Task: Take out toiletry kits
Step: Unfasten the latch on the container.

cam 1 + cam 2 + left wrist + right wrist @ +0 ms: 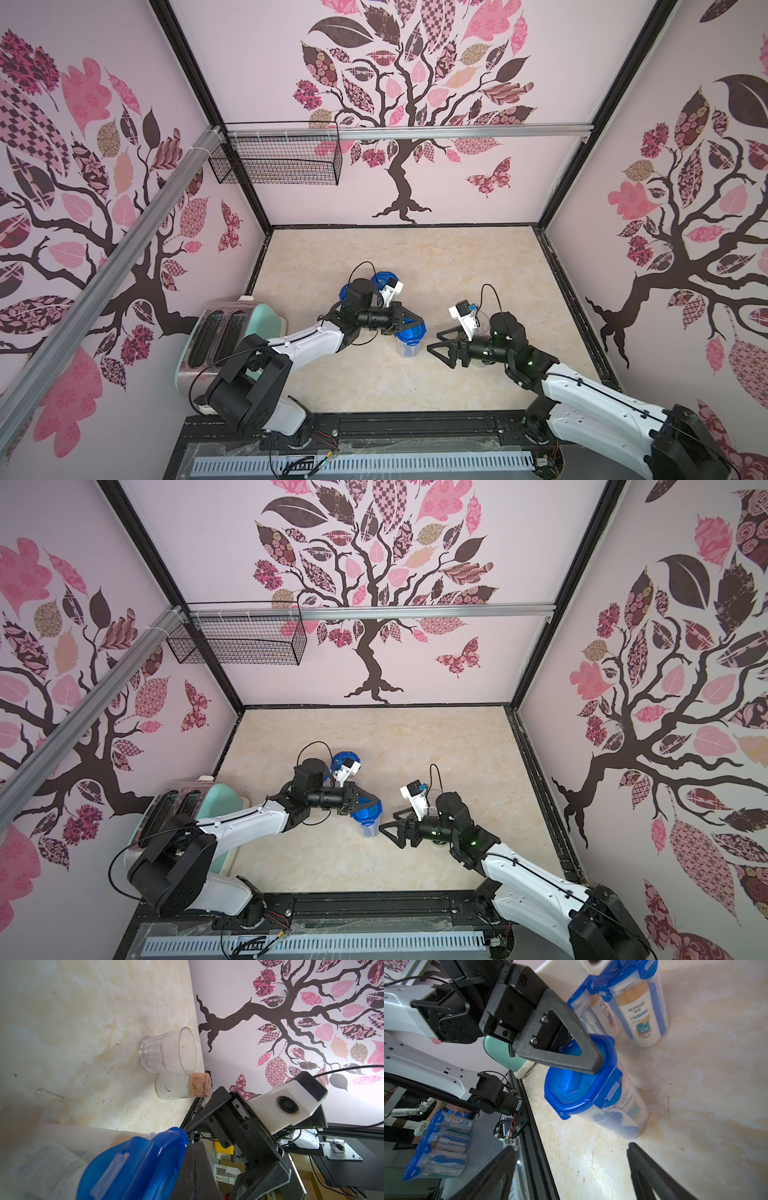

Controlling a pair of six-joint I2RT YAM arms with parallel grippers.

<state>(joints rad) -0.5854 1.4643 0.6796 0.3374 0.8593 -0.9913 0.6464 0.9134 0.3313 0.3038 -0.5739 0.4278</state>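
Right at the middle of the desk (374,249), my left jaws are pinched fully shut, their fingers (562,1062) laid across the blue lid (577,1084) of the nearest clear jar (641,1118). Whether they nip the lid's clip or only rest on it I cannot tell. That jar stands upright, and a toiletry kit (625,1103) sits inside it: a pale bottle and something blue, blurred through the wall.

My right jaws are spread wide with nothing between them. Their fingers (654,1174) point at the jar from the right of centre in both top views, with a strip of bare desk between tips and jar.

Just behind the first jar, two more jars (654,1022) stand side by side with lids on. A white bottle with a tan cap (638,1012) shows through one wall. In both top views they sit above centre, partly under my left wrist.

A glass tumbler (168,1053) and a cork-stoppered bottle (176,1086) stand upright, just beside each other, mostly hidden beneath my right arm (582,386) in the top views.

Open desk runs from the jars to the back wall and across to the right-hand edge. The black rail (415,424) bounds the front edge, near the first jar. A toaster (216,328) crowds the lower left of the frame against the left wall, and my left arm (307,338) reaches out from beside it. A wire basket (282,162) hangs from the wall rail, upper left.
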